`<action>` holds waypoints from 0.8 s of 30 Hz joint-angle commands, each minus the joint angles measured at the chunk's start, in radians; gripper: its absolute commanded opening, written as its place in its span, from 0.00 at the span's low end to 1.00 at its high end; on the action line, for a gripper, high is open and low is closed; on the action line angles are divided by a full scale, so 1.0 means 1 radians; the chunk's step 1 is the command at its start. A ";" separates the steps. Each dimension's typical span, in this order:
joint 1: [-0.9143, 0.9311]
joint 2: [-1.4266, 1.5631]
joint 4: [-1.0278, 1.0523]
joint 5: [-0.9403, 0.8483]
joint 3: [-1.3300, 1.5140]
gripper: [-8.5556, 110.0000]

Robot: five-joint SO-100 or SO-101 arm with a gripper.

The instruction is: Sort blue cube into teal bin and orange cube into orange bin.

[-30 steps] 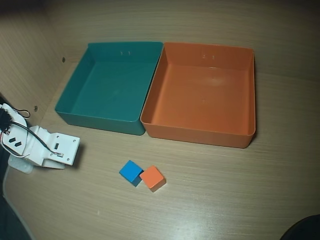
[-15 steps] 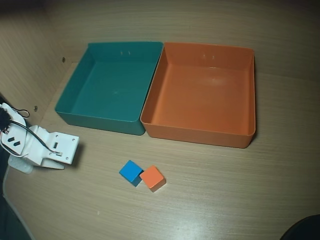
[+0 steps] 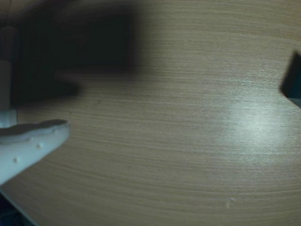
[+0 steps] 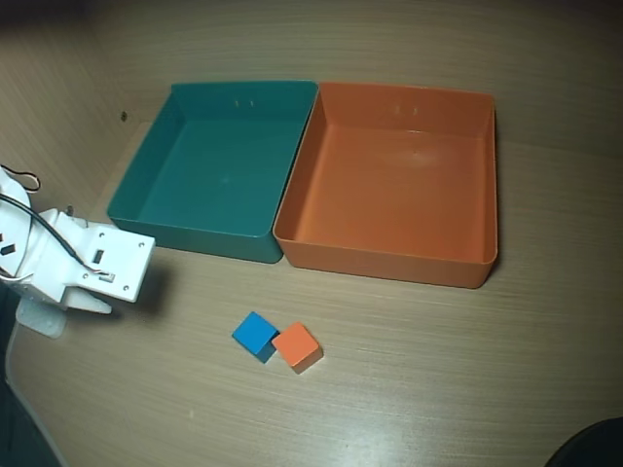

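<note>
The blue cube (image 4: 255, 334) and the orange cube (image 4: 297, 345) sit touching on the wooden table, in front of the bins in the overhead view. The teal bin (image 4: 214, 165) and the orange bin (image 4: 399, 185) stand side by side, both empty. My white arm (image 4: 83, 265) is at the left edge, well left of the cubes, and its body hides most of the fingers there. In the wrist view my gripper (image 3: 68, 106) hangs over bare table. One white finger (image 3: 33, 136) shows at lower left and a dark blurred shadow above it. Nothing is held.
A dark shape (image 3: 292, 80) pokes in at the right edge of the wrist view, too blurred to name. A side wall (image 4: 58, 107) rises left of the teal bin. Another dark object (image 4: 589, 448) fills the overhead view's bottom right corner.
In the overhead view my arm's white wrist has lifted and shifted up toward the teal bin's near corner. The cubes and the bins have not moved.
</note>
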 commanded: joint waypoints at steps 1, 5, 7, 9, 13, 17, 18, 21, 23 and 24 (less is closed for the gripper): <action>-0.003 -0.178 -0.009 0.000 -0.230 0.36; -0.002 -0.380 -0.009 0.011 -0.436 0.37; -0.002 -0.479 -0.009 0.011 -0.537 0.37; 0.000 -0.575 -0.009 0.012 -0.635 0.37; 0.037 -0.753 -0.006 0.015 -0.798 0.37; 0.064 -0.902 0.003 0.040 -0.925 0.37; 0.067 -0.937 0.003 0.066 -0.951 0.37; 0.066 -1.037 -0.008 0.170 -1.023 0.37; 0.058 -1.092 -0.008 0.221 -1.060 0.37; 0.057 -1.111 -0.008 0.236 -1.069 0.37</action>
